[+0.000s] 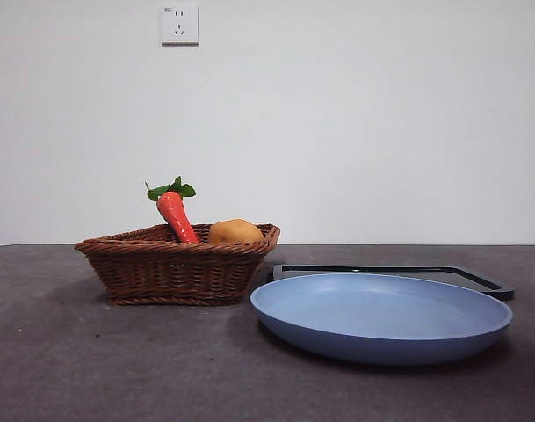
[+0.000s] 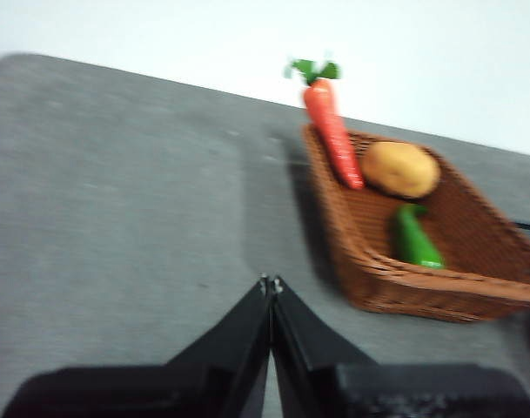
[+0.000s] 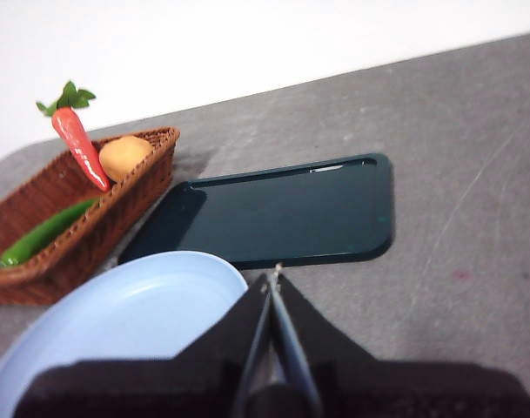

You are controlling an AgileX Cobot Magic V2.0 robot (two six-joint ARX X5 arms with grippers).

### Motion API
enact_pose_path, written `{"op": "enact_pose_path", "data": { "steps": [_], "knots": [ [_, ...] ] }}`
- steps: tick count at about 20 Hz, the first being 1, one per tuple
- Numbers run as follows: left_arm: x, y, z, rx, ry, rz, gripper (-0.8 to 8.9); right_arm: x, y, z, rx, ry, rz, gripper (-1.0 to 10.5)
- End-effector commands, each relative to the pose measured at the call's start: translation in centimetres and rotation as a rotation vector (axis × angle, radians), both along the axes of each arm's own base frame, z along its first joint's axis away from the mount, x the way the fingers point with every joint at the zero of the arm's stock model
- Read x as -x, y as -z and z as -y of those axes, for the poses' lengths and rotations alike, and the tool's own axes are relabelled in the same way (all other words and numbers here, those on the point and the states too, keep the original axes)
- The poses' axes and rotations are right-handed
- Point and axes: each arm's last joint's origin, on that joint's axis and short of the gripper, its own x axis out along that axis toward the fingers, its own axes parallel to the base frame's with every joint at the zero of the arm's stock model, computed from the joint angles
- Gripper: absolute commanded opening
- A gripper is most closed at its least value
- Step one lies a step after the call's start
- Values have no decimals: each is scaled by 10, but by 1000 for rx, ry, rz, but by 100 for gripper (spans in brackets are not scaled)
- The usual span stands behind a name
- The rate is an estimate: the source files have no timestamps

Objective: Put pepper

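Nearest to us in the front view sits the blue plate (image 1: 381, 316), wide and shallow on the dark grey table (image 1: 74, 369), with nothing lying on it. Just behind it, touching or nearly so, we see the flat dark tray (image 1: 478, 280), its rim showing past the plate's far edge. To the left of the plate and a little further back stands the brown wicker basket (image 1: 175, 268). From it an orange-red carrot (image 1: 176, 215) with green leaves leans up against the far part of the rim, and beside it a rounded yellow-brown potato (image 1: 234, 231) pokes above the weave. We cannot see the pepper from the front, but the wrist views show it: the green pepper (image 3: 43, 233) lies along the basket's floor, low beneath the rim, apart from the carrot and with its stem end near the potato. The left gripper (image 2: 271, 283) hangs above bare table beside the basket, its jaws pressed together with nothing between them. The right gripper (image 3: 274, 274) hangs over the plate's edge near the tray, its jaws likewise closed and empty. Farthest back, a white wall socket (image 1: 179, 25) sits on the pale wall.
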Motion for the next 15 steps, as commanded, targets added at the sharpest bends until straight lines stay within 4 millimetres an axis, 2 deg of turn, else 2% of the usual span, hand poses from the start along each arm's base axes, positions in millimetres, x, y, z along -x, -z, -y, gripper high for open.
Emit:
{"op": "enact_pose_path", "data": {
  "steps": [1, 9, 15],
  "knots": [
    [1, -2, 1, 84, 15, -4, 6, 1, -6, 0, -116, 9, -5, 5],
    [4, -37, 3, 114, 77, -3, 7, 4, -49, 0, -143, 6, 42, 5],
    [-2, -70, 5, 120, 174, -45, 6, 1, -89, -1, -112, -9, -26, 5]
  ]
}}
